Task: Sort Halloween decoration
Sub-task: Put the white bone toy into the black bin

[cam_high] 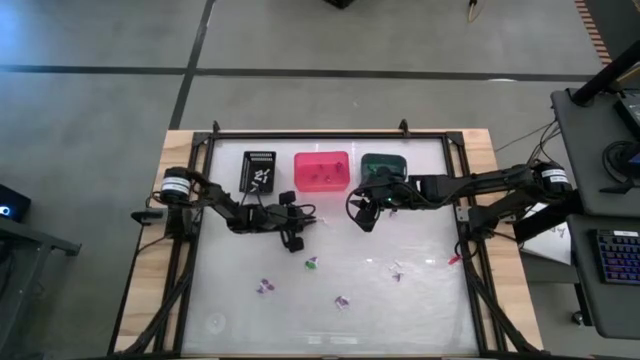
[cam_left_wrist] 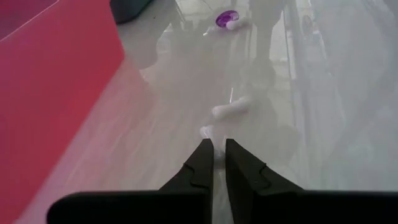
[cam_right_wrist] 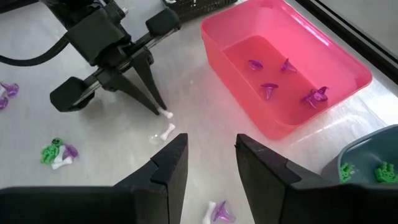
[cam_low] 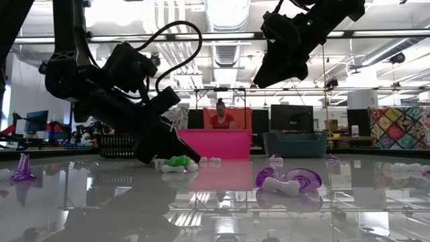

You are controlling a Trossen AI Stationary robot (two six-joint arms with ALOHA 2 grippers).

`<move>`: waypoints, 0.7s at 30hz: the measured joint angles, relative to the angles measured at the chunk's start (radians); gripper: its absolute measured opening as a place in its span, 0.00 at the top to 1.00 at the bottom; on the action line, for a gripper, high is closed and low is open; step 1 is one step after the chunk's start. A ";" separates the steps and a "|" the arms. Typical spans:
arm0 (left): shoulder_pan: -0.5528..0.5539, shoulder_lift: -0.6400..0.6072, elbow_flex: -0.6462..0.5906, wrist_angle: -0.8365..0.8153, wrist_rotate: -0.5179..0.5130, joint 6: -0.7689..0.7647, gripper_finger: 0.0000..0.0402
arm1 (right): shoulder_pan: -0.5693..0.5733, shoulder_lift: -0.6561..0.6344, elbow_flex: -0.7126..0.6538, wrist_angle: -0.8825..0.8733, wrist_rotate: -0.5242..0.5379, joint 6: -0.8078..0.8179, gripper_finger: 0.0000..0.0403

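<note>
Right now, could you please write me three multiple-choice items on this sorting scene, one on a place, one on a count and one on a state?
1. Where is the left claw?
A. Inside the teal bin
B. Down at the table, tips at a white trinket
C. Raised over the black bin

2. How many purple trinkets lie in the pink bin?
A. One
B. Four
C. Nine

3. How does the right claw stand?
A. Open and empty
B. Shut on a green trinket
C. Shut on the pink bin's rim

Answers: 1 B, its tips meet a white trinket on the tabletop; 2 B, the right wrist view shows four; 3 A, a clear gap shows between its fingers.
</note>
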 joint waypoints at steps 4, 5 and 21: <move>-0.001 -0.084 -0.034 -0.004 -0.004 -0.001 1.00 | 0.000 0.000 0.000 0.000 0.000 0.000 0.68; -0.001 -0.115 -0.047 -0.001 -0.003 -0.003 1.00 | 0.000 0.000 0.000 0.000 0.000 0.000 0.68; 0.073 -0.757 -0.225 -0.479 -0.451 -0.112 1.00 | 0.000 0.000 0.000 0.004 0.000 0.009 0.68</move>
